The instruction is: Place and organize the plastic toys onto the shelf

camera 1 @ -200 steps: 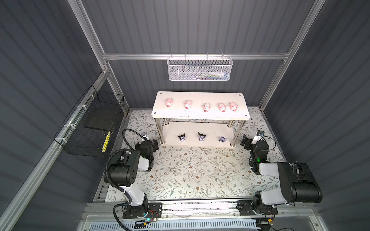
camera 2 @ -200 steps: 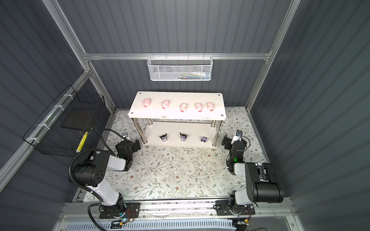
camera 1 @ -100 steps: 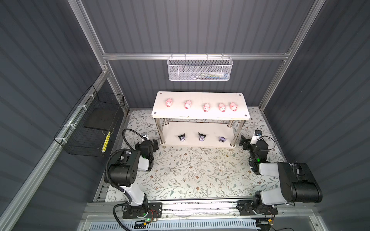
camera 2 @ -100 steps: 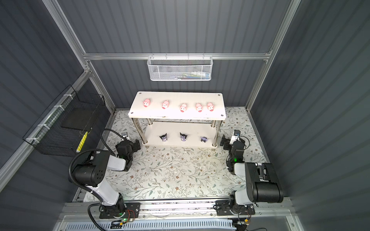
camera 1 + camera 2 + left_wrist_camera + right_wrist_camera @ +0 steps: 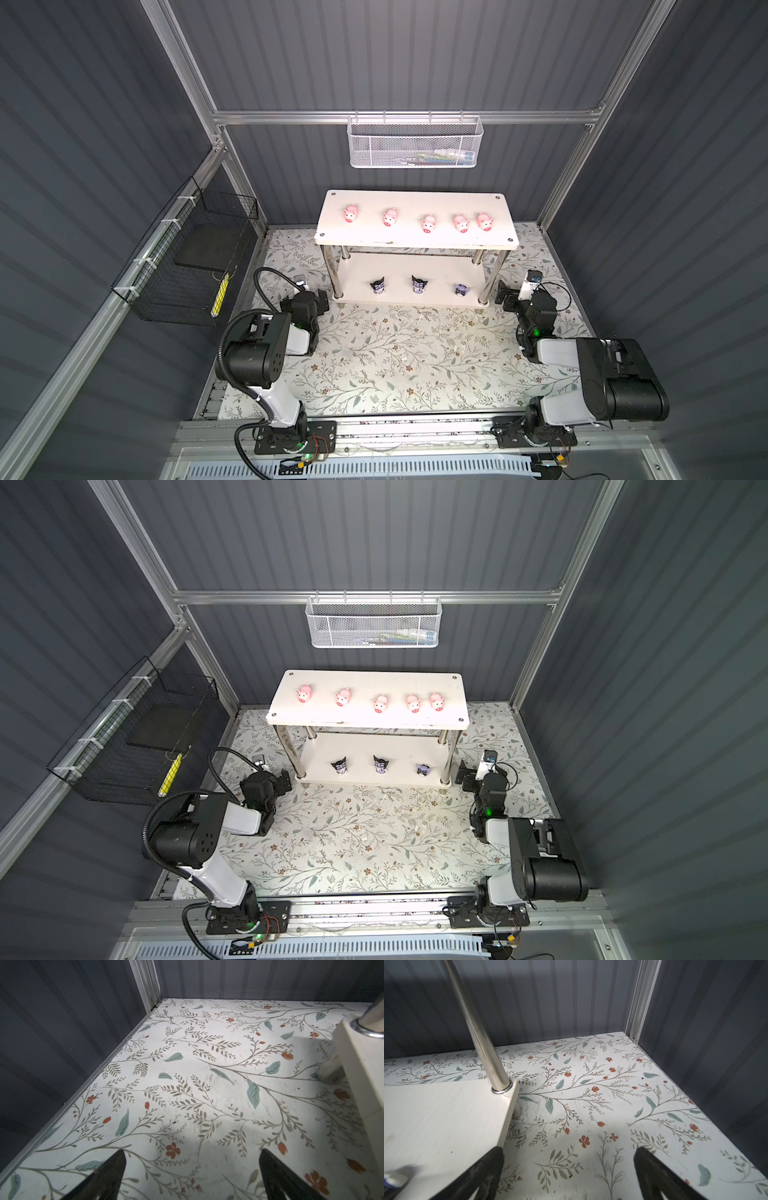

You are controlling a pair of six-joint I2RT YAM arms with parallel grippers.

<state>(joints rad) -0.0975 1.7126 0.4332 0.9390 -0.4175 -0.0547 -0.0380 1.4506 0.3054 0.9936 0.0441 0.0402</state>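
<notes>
In the left wrist view the shelf (image 5: pixel 361 1076), just beside the left pincer (image 5: pixel 192 1152), is cut off by the frame: only one board corner and a bit of leg show. Near the right pincer (image 5: pixel 569 1149), a blurred blue-white scrap (image 5: pixel 393 1180) on the shelf's lower board runs off the edge (what it is cannot be told). Each wrist view shows its pincer's fingertips only. Far beyond both pincers, what lies in the white mesh basket (image 5: pixel 374 145) is too small to name.

We see the counter (image 5: pixel 395 361) before the shelf (image 5: pixel 415 243) free, w/ wide room. A shelf leg (image 5: pixel 481 1043) stands near the right claw (image 5: pixel 569 1148), the shelf corner near the left claw (image 5: pixel 192 1150). Btw. the dark figures (image 5: pixel 419 284) there are toys.
</notes>
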